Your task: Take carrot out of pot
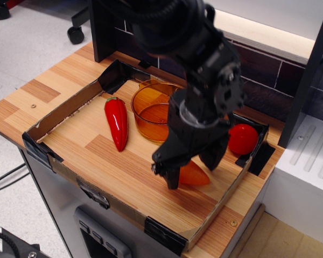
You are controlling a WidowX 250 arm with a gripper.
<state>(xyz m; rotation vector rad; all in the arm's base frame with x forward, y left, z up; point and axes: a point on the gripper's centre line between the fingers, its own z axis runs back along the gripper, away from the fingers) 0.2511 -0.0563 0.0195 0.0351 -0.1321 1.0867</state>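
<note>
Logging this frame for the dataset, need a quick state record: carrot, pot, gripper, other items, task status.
carrot: small orange plastic carrot lying on the wooden tray floor, outside the pot
pot: round transparent amber plastic pot, upright, nothing visible inside
gripper: black gripper just above the carrot, fingers spread either side of it; looks open
other items: long glossy red pepper left of pot; round red tomato at right corner
task status: carrot out of pot

a long glossy red plastic pepper (117,122) lies left of centre; a round red tomato (242,139) sits at right.
</note>
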